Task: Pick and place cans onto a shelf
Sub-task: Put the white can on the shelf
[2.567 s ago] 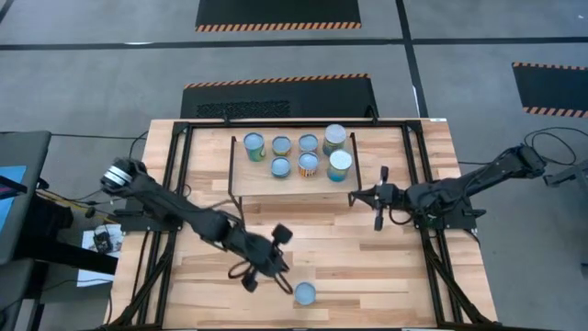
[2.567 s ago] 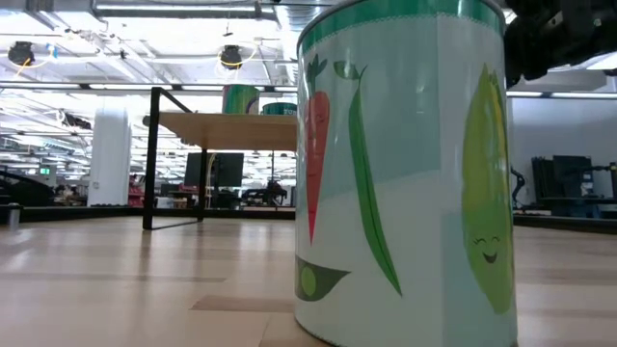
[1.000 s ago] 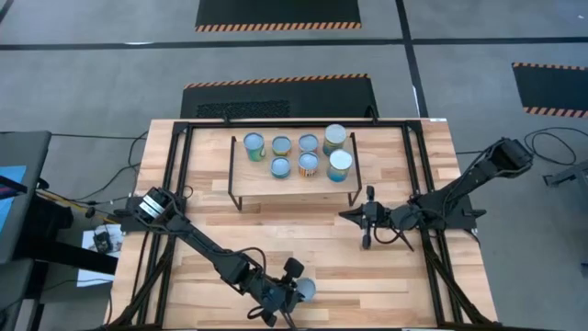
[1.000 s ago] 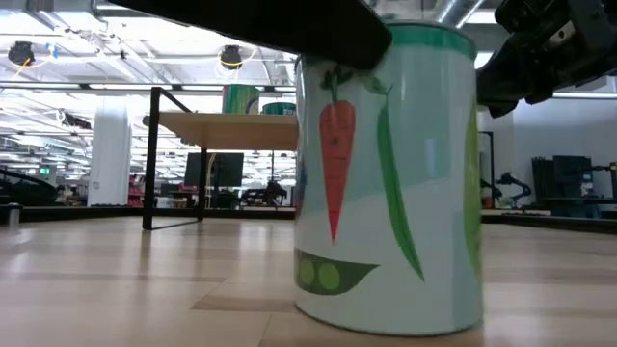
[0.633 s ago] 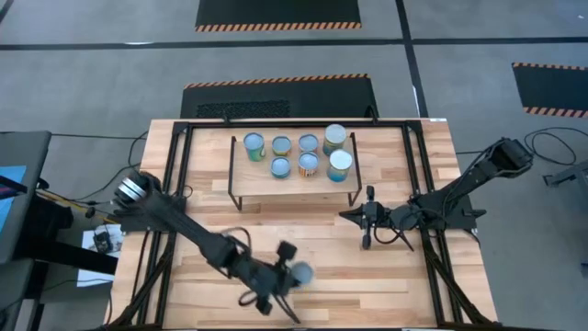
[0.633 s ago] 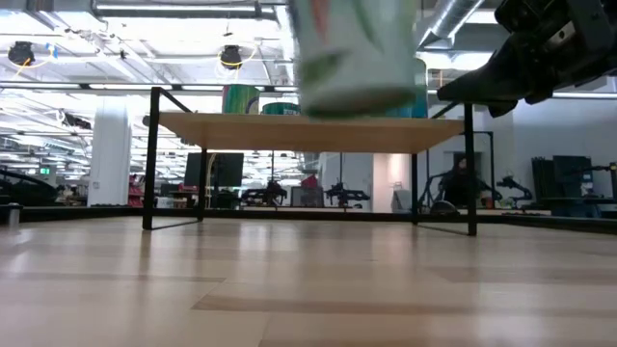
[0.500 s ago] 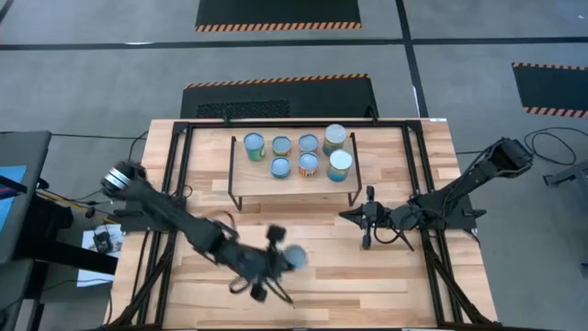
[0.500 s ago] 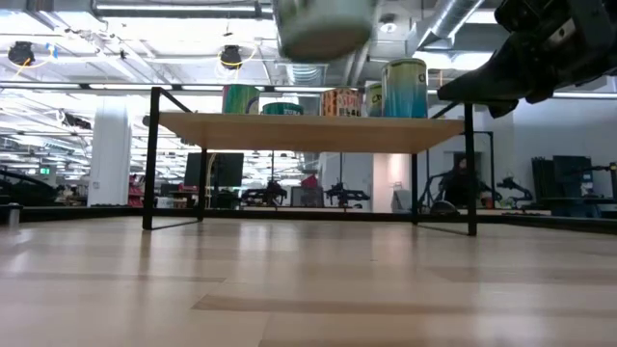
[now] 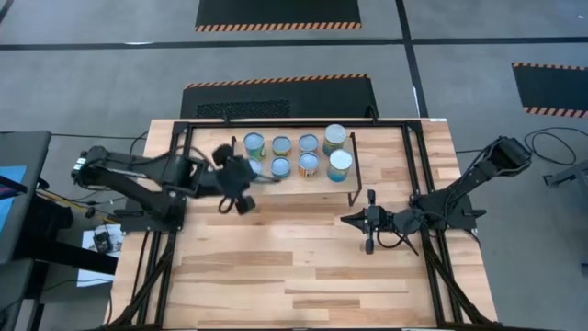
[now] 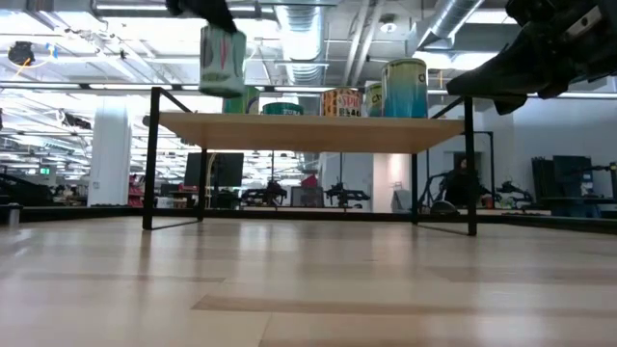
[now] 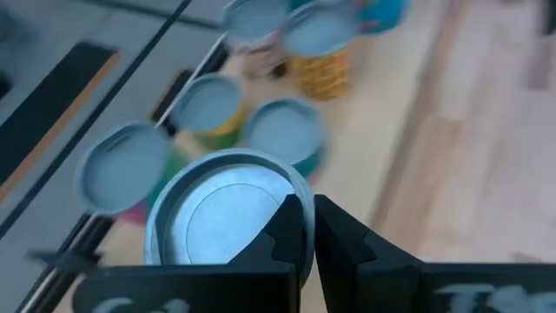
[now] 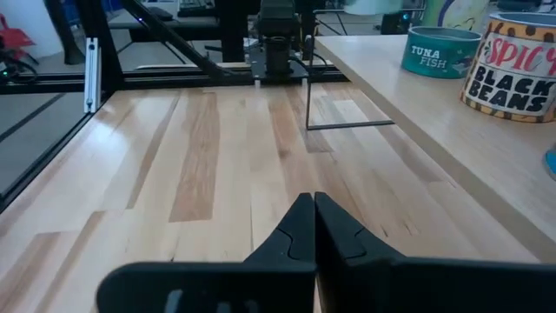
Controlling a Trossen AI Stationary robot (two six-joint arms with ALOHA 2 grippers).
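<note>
**Can in the air at the shelf's 9 o'clock end**

My left hand (image 9: 235, 191) is clamped on a can (image 10: 222, 58), held above board height just off the shelf (image 9: 289, 181) at its 9 o'clock edge. Seven cans (image 9: 308, 142) fill the shelf's 12 o'clock half toward 3; its 6 o'clock strip and 9 o'clock corner are bare. My right hand (image 9: 368, 232) is closed on nothing, parked over the table (image 9: 303, 276) near the shelf's 4 o'clock leg. The table's 6 o'clock half is open.
</note>
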